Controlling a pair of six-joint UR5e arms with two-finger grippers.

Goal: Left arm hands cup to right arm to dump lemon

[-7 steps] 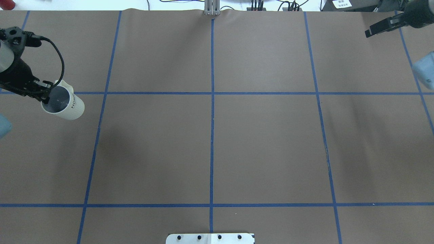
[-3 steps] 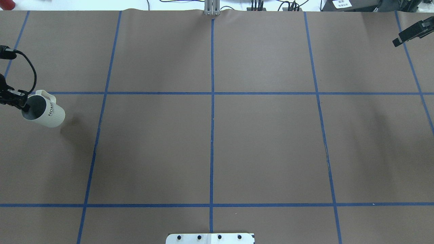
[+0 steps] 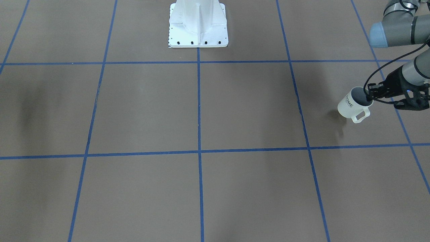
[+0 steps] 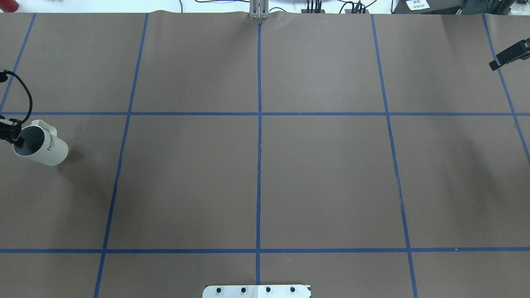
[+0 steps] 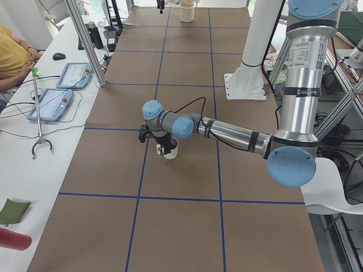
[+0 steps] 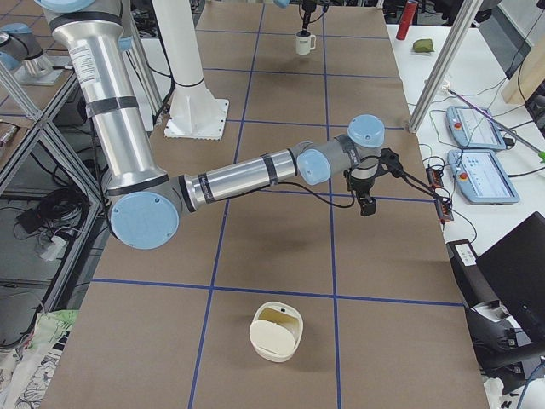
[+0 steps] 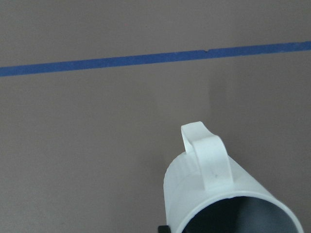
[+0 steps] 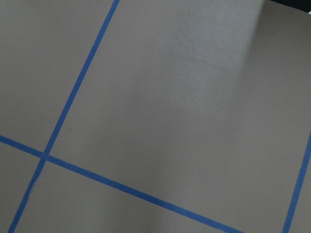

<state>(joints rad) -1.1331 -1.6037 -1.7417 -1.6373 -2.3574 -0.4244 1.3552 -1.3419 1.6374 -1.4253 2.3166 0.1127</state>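
Brown-papered surface (image 4: 323, 178) lies under the left tool (image 3: 369, 97), clamped on the rim of the tilted cup (image 3: 351, 105) at the robot's far left; rigid, smooth, likely breakable, it offers its free handle (image 7: 209, 155) or opposite wall, while the right tool (image 4: 508, 54) is too cropped to judge.

**Colours on my screens**

I see a brown table cover (image 4: 323, 178) ruled into a grid by blue tape lines (image 4: 259, 165). At nine o'clock overhead, the cup (image 4: 40, 148) is off-white, grey inside, with black "HOME" lettering. The left gripper (image 3: 370, 96) is black. The left arm (image 5: 238, 135) is silver-grey with light-blue joint caps. At twelve o'clock in the front-facing view the base plate (image 3: 198, 37) is white.
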